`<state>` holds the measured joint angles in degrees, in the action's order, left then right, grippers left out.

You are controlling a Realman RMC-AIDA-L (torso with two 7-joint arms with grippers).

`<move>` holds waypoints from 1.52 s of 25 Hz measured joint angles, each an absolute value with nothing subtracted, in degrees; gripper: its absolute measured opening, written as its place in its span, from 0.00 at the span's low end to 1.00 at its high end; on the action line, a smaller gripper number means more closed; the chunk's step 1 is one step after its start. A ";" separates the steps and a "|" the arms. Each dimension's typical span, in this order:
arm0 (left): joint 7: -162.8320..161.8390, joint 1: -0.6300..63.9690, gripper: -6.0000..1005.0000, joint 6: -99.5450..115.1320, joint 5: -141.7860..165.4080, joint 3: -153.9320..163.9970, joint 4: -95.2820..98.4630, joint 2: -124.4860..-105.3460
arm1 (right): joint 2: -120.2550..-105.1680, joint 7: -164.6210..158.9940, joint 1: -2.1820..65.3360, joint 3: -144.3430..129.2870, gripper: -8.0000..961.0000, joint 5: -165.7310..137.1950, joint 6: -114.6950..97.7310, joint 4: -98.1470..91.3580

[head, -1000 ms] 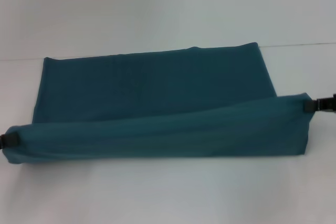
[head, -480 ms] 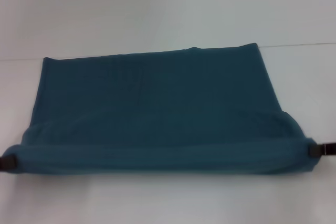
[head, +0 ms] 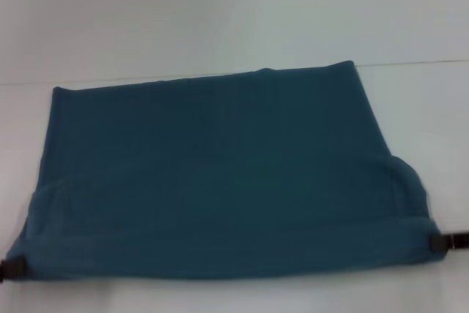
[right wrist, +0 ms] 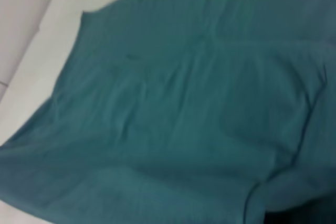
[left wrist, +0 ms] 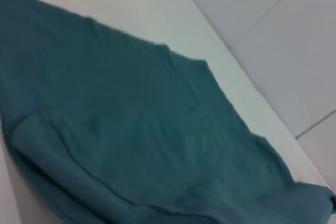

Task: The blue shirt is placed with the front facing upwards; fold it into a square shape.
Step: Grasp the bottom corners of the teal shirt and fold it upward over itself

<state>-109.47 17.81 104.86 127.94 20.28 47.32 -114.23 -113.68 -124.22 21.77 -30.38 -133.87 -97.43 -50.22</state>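
Note:
The blue shirt (head: 220, 166) lies on the white table (head: 220, 295) as a wide dark teal rectangle with its plain side up; no lettering shows. A doubled layer runs along its near edge. My left gripper (head: 13, 268) is shut on the near left corner of that layer, and my right gripper (head: 440, 242) is shut on the near right corner. In the left wrist view the blue shirt (left wrist: 131, 129) fills most of the picture. The right wrist view likewise shows mostly the blue shirt (right wrist: 184, 103), with soft creases.
The shirt's far edge sits close to a seam in the table. Beyond the table, pale floor tiles (left wrist: 273, 35) show in the left wrist view, and floor tiles (right wrist: 21, 19) show in the right wrist view. Bare white table runs along the near side.
Both grippers have drawn the raised, rolled near edge toward me and down, so the fold now lies flatter and lower in view. The shirt's far edge shifted slightly left.

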 joint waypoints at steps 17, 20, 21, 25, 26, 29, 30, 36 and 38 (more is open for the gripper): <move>-107.93 15.46 0.04 108.32 130.60 20.22 47.41 -114.91 | -114.12 -120.86 13.87 -28.96 0.05 -136.19 -101.45 -47.63; -107.93 14.60 0.04 108.94 130.61 20.05 47.70 -115.21 | -114.17 -120.17 12.96 -28.26 0.05 -136.21 -102.31 -47.62; -107.92 14.01 0.04 109.09 130.61 19.95 47.82 -115.38 | -114.17 -120.04 12.75 -28.13 0.05 -136.21 -102.51 -47.57; -107.81 12.02 0.04 110.22 130.61 19.86 48.41 -115.89 | -114.22 -119.94 11.67 -28.06 0.05 -136.24 -103.67 -47.69; -107.77 11.51 0.04 110.41 130.61 19.86 48.78 -116.12 | -114.30 -119.94 11.34 -28.06 0.05 -136.24 -103.96 -47.77; -107.74 10.32 0.04 110.54 130.61 19.81 49.63 -116.60 | -114.40 -119.93 10.59 -28.04 0.05 -136.24 -104.26 -47.77; -107.69 10.09 0.04 110.58 130.61 19.79 49.71 -116.68 | -114.41 -119.93 10.44 -28.03 0.05 -136.24 -104.26 -47.68; -107.24 10.41 0.04 111.02 130.60 19.75 49.45 -116.75 | -114.43 -119.93 10.91 -27.92 0.05 -136.05 -104.85 -47.57; -107.21 11.19 0.04 111.28 130.51 19.75 49.21 -116.53 | -114.43 -119.88 11.95 -27.48 0.05 -135.77 -105.52 -47.54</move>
<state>-107.21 11.19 111.28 130.51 19.75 49.21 -116.53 -114.43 -119.88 11.95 -27.48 -135.77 -105.52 -47.54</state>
